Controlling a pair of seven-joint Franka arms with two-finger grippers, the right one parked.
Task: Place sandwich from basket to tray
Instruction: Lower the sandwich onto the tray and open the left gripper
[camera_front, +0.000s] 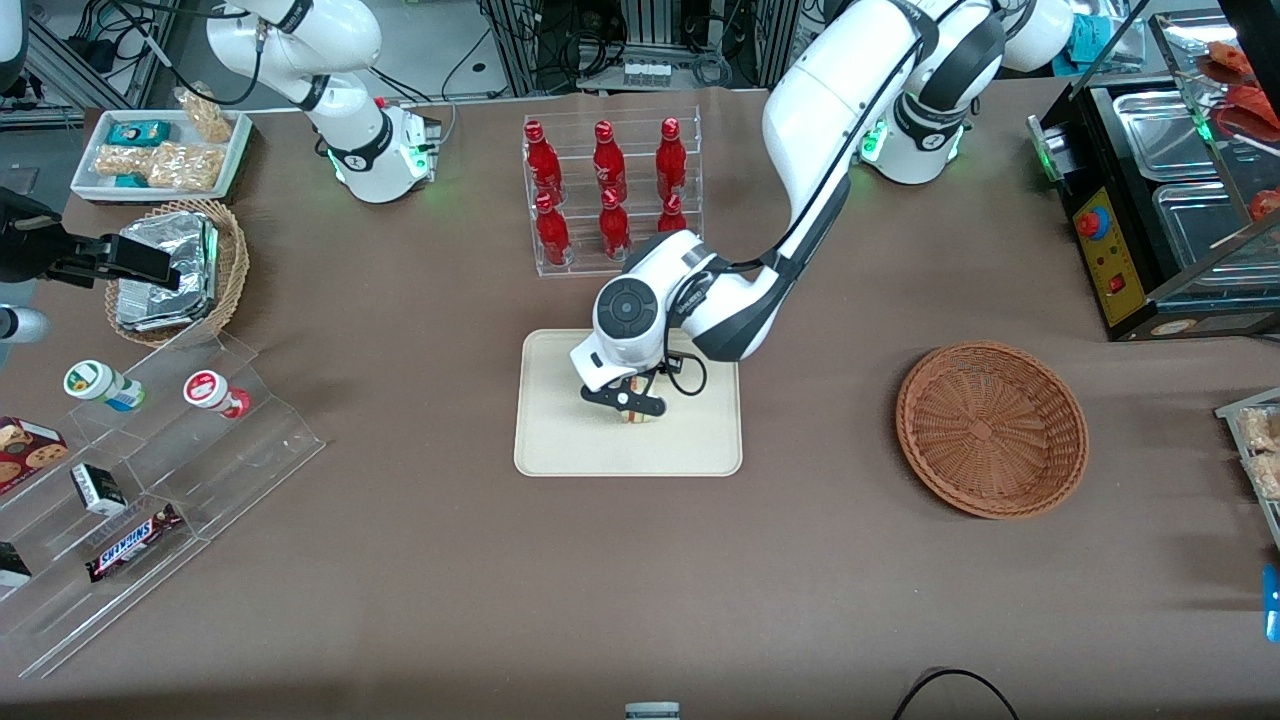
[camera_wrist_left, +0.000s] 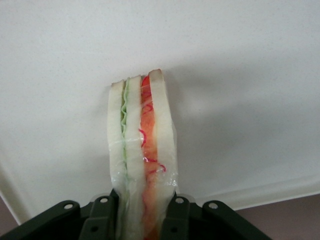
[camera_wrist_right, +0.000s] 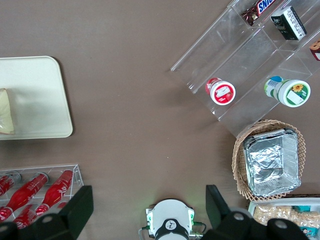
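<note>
The sandwich (camera_front: 641, 414) (camera_wrist_left: 142, 145), a wrapped wedge of white bread with red and green filling, stands on edge in the middle of the cream tray (camera_front: 560, 440) (camera_wrist_left: 240, 75). My left gripper (camera_front: 630, 403) (camera_wrist_left: 145, 222) is low over the tray, shut on the sandwich, with one black finger pressed against each bread face. The sandwich's lower tip looks to be touching the tray surface. The reddish-brown wicker basket (camera_front: 990, 428) lies with nothing in it toward the working arm's end of the table. In the right wrist view, part of the sandwich (camera_wrist_right: 6, 112) shows on the tray (camera_wrist_right: 40, 95).
A clear rack of red bottles (camera_front: 605, 195) stands just farther from the front camera than the tray. Toward the parked arm's end are a tan basket of foil packs (camera_front: 180, 270), a clear stepped shelf of snacks (camera_front: 150, 470) and a white snack tray (camera_front: 160, 150). A black appliance (camera_front: 1160, 200) stands past the basket.
</note>
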